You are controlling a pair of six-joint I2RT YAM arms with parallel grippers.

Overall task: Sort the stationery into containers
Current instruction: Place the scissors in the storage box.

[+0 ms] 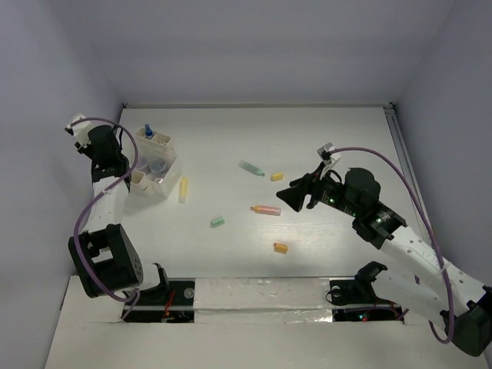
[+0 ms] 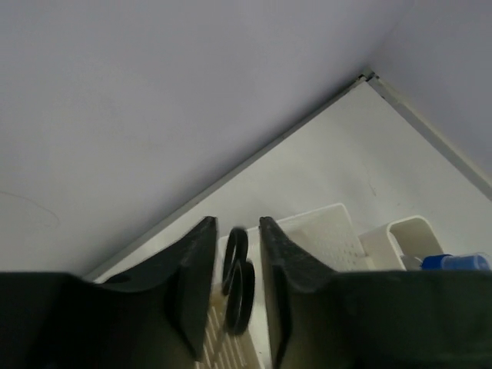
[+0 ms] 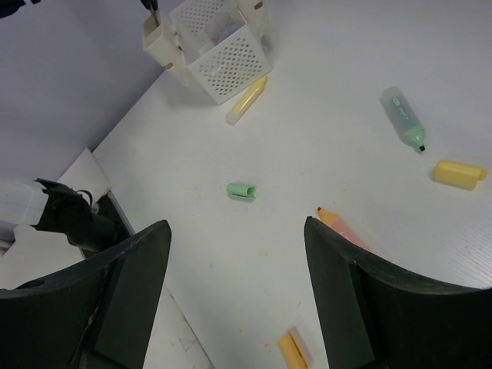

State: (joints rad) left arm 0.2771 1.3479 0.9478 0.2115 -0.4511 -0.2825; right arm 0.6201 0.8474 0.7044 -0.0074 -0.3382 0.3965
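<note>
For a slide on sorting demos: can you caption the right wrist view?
Open right gripper hovers over scattered green marker cap, orange-pink marker and green marker, bin beyond.

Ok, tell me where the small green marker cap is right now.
In the top view the green marker cap lies loose on the table, left of centre, between the yellow marker by the container and the orange-pink marker.

markers [image 1: 265,209] right of bin [image 1: 157,187]
</note>
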